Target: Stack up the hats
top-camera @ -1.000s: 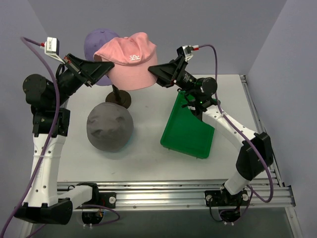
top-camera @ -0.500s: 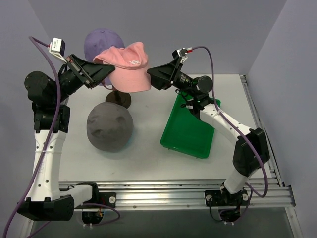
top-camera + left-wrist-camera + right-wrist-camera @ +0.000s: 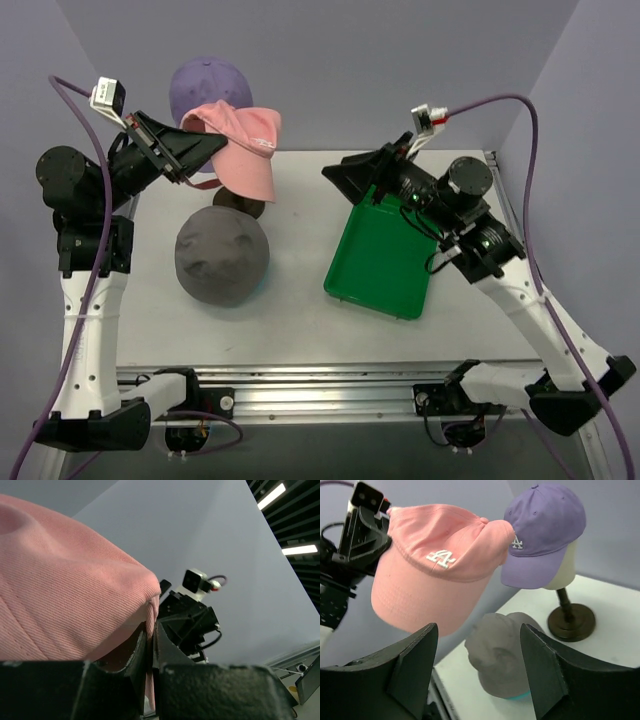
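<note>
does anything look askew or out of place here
The pink cap hangs tilted in mid-air, pinched at one edge by the left hand alone, beside the lilac cap on the mannequin head. The right hand is open, clear of it.

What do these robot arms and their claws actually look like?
The left arm and right arm have white tubular links with chunky black joints. The left gripper and right gripper are black wedges with two flat fingers. A purple cable runs along each arm.
</note>
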Robot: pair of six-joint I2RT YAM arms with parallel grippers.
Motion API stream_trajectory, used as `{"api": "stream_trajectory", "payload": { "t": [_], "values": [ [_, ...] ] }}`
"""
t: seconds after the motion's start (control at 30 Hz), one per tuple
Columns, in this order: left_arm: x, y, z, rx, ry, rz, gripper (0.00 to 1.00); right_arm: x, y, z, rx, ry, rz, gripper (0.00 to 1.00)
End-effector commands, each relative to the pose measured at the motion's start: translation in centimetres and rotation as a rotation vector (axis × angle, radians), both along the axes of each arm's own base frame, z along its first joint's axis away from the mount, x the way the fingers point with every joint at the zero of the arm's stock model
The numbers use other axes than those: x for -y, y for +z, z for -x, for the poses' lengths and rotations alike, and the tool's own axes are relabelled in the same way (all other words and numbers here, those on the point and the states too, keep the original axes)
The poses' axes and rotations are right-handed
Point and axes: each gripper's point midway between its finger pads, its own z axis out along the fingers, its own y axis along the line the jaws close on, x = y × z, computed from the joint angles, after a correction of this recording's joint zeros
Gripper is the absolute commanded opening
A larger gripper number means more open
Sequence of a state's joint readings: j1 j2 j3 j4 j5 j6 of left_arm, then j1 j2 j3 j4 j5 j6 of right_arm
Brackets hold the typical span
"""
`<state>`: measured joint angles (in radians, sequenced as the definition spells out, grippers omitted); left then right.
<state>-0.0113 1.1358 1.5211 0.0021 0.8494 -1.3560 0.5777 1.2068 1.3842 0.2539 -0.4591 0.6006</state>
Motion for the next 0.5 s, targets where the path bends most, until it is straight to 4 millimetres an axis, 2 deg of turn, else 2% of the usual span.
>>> {"api": "stream_trajectory", "payload": {
  "t": [0.0,0.13,0.17,0.2,0.27,0.3,0.37,0.4,0.47],
  "values": [
    [-0.7,3.2,2.1,0.077,0.062,0.018,0.02,2.8,0.1,0.3,0.199,-0.246,0.266,0.63],
    [-1.5,3.3,1.7,0.058,0.131,0.059,0.02,1.4,1.1,2.2,0.287,-0.259,0.325,0.64],
    [-1.7,3.4,1.4,0.054,0.150,0.069,0.02,0.0,1.2,3.6,0.337,-0.232,0.354,0.65],
    [-1.8,3.4,1.4,0.052,0.158,0.075,0.02,-0.3,0.8,3.4,0.349,-0.275,0.394,0.65],
    [-2.2,3.3,1.2,0.046,0.185,0.088,0.02,-1.4,1.0,4.1,0.418,-0.303,0.461,0.65],
    [-2.3,3.2,1.1,0.043,0.196,0.091,0.02,-3.7,0.3,5.7,0.443,-0.255,0.492,0.66],
    [-2.6,2.9,0.9,0.029,0.221,0.101,0.02,-4.5,0.9,6.3,0.466,-0.306,0.515,0.66],
    [-2.7,2.7,0.8,0.022,0.226,0.103,0.02,-5.9,0.6,7.5,0.502,-0.285,0.539,0.66],
    [-2.8,2.4,0.7,0.015,0.236,0.103,0.02,-6.4,1.3,8.0,0.529,-0.326,0.540,0.66]
  ]
}}
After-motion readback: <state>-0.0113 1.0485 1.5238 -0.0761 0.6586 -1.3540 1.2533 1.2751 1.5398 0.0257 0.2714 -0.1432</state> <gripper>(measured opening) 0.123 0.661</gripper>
